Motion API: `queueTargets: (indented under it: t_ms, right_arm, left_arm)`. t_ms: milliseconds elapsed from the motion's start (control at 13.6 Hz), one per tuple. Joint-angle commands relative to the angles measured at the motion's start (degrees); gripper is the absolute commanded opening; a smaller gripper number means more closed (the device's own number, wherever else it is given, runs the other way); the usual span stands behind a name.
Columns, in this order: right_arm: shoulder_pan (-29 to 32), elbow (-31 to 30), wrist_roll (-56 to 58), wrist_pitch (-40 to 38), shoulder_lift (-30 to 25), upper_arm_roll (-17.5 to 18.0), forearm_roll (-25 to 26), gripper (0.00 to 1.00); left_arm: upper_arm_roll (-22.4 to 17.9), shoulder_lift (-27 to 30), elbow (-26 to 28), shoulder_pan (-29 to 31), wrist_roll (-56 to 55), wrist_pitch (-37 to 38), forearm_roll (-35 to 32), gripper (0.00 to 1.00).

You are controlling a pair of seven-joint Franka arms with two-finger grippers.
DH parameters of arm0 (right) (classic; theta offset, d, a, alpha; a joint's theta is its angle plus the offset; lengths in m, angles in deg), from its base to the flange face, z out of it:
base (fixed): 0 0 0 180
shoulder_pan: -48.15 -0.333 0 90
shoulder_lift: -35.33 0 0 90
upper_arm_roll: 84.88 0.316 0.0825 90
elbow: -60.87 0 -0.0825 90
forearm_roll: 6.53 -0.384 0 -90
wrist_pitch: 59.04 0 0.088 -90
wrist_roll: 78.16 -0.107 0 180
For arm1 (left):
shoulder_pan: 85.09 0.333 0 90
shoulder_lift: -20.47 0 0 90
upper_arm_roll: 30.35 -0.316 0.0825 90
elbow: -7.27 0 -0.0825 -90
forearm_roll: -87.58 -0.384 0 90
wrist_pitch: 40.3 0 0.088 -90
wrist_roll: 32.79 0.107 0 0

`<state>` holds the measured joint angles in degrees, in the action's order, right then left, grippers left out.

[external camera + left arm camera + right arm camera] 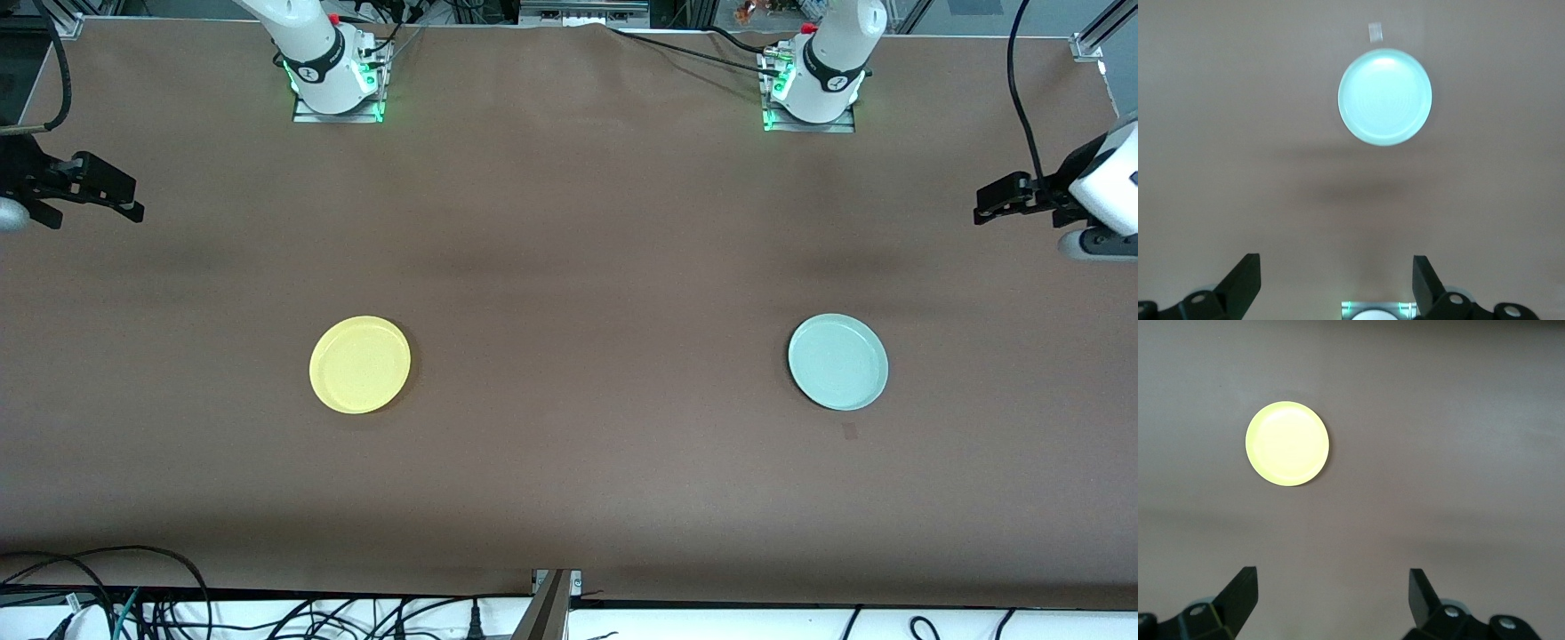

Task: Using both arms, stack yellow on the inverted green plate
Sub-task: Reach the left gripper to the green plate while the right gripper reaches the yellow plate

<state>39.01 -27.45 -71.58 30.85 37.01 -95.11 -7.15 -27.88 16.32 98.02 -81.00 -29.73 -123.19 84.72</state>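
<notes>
The yellow plate (360, 364) lies flat on the brown table toward the right arm's end, rim up; it also shows in the right wrist view (1287, 443). The pale green plate (837, 362) lies flat toward the left arm's end, hollow side up, and shows in the left wrist view (1385, 97). The two plates are far apart. My left gripper (980, 206) hangs open and empty over the left arm's end of the table (1337, 267). My right gripper (135, 201) hangs open and empty over the right arm's end (1333, 581). Neither touches a plate.
The two arm bases (336, 80) (813, 89) stand along the table's edge farthest from the front camera. A small pale patch (849, 431) lies on the table just nearer the camera than the green plate. Cables (133, 596) hang below the near edge.
</notes>
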Motion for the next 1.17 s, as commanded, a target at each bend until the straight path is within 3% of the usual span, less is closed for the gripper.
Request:
queueTargets:
  t_ms: [0,293,660,880,1100]
  right_arm:
    - [0.18,0.6,0.45,0.03,-0.26,0.22,0.89,1.0]
    - [0.18,0.6,0.53,-0.24,-0.53,-0.57,0.62,1.0]
    - [-0.35,-1.15,1.06,-2.36,2.54,-0.05,0.27,1.0]
    - [-0.53,-3.87,0.71,5.7,9.64,0.04,-1.83,1.0]
    - [-2.19,-4.67,0.71,16.51,19.04,0.13,-3.42,1.0]
  left_arm:
    - [0.34,-4.19,-1.8,0.47,1.59,1.24,0.22,1.0]
    - [0.43,-16.13,-1.71,1.17,6.68,-11.12,0.65,1.0]
    - [0.78,-28.88,0.74,3.9,13.45,-33.79,1.54,1.0]
    - [0.96,-31.97,6.71,4.08,19.07,-46.36,1.53,1.0]
    - [1.4,-34.87,7.52,5.3,24.71,-51.31,1.62,1.0]
